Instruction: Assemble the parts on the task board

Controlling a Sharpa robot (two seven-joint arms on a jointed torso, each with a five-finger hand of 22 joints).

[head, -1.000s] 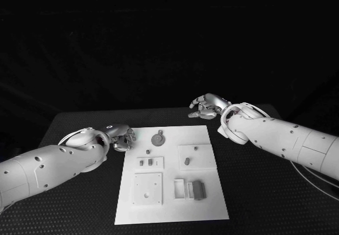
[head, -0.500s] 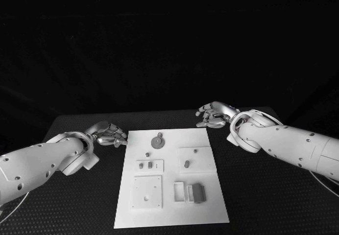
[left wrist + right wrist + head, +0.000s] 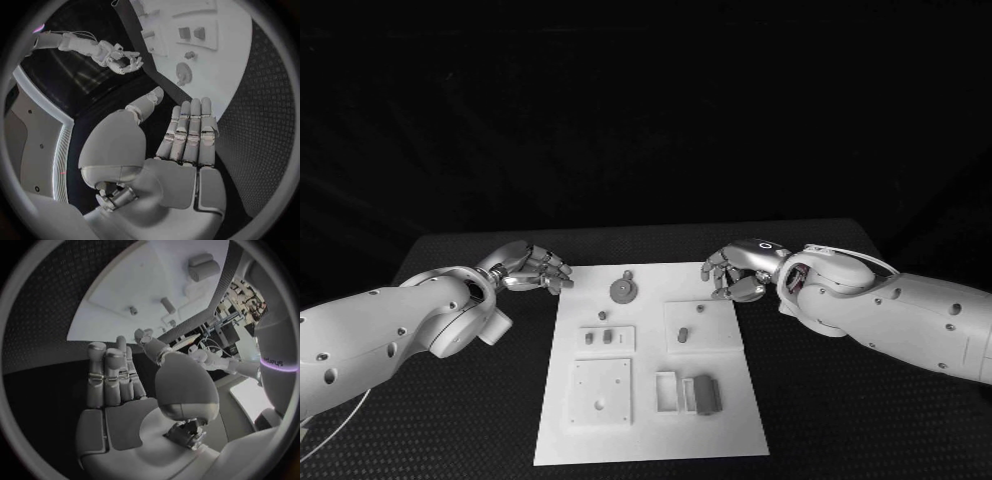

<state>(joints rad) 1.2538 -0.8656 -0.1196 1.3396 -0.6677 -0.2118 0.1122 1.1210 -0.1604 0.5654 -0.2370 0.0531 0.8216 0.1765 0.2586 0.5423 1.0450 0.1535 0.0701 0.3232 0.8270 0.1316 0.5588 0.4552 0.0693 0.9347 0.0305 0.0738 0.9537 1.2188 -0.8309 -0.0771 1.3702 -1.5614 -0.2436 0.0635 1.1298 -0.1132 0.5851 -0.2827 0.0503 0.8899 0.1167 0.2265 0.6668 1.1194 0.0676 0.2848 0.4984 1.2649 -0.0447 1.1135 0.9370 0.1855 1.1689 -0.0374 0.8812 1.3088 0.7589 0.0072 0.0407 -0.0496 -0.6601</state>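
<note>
The right hand (image 3: 738, 272) has come toward the board (image 3: 653, 440) since a second ago, and now hangs over the board's far right corner, fingers apart and holding nothing. The left hand (image 3: 531, 267), likewise empty with fingers loosely apart, sits just off the board's far left corner. The parts (image 3: 623, 290) lie untouched on the board.

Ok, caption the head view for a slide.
Both hands, left and right, hover empty at the far corners of the task board, grey parts untouched.
</note>
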